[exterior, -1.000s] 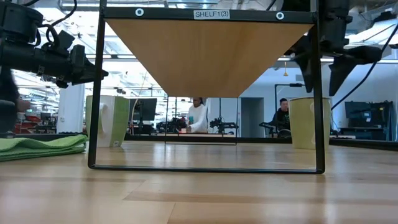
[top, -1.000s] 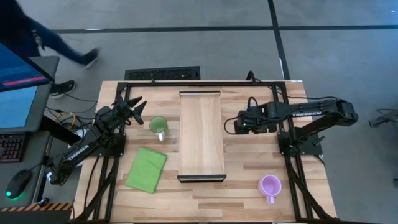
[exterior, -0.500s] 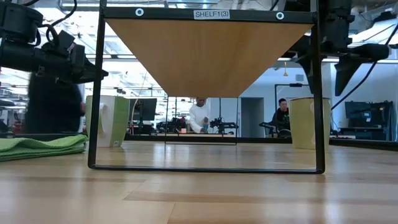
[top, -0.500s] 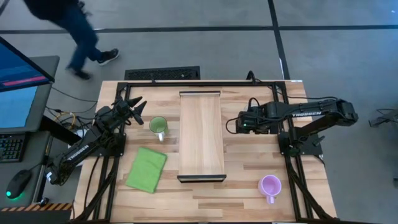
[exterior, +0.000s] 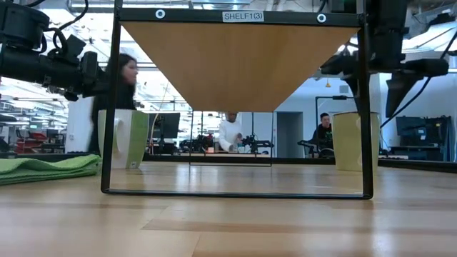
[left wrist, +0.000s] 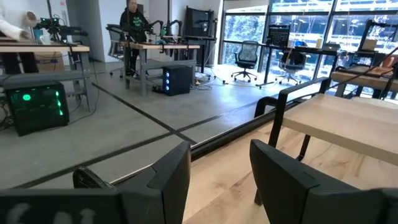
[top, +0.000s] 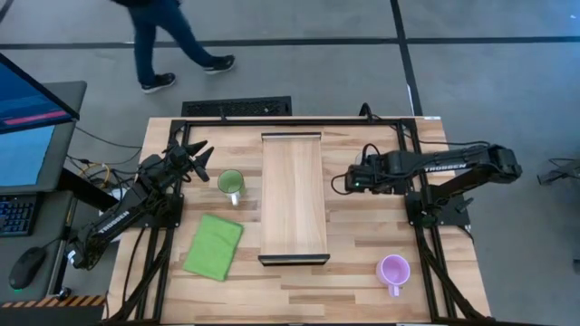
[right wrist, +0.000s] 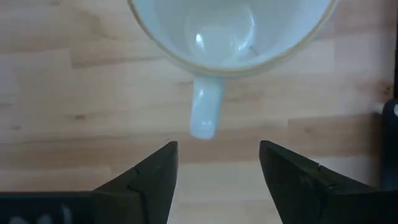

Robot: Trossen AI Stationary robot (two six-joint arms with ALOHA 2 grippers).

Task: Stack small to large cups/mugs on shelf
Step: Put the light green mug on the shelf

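The shelf stands in the table's middle. A light green mug stands upright on the table to its left. A light purple mug stands near the front right. The white mug stands upright on the table right of the shelf, its handle toward my right gripper's fingers. It also shows in the low view. My right gripper is open above it, pointing down, and hides it in the high view. My left gripper is open and empty, just left of the green mug.
A folded green cloth lies flat near the front left. The shelf's dark frame posts stand close to my right gripper. A person walks on the floor beyond the table's far edge.
My right gripper has shifted slightly away from the shelf above the white mug, staying open. A person has walked past beyond the table's far edge, toward the right.
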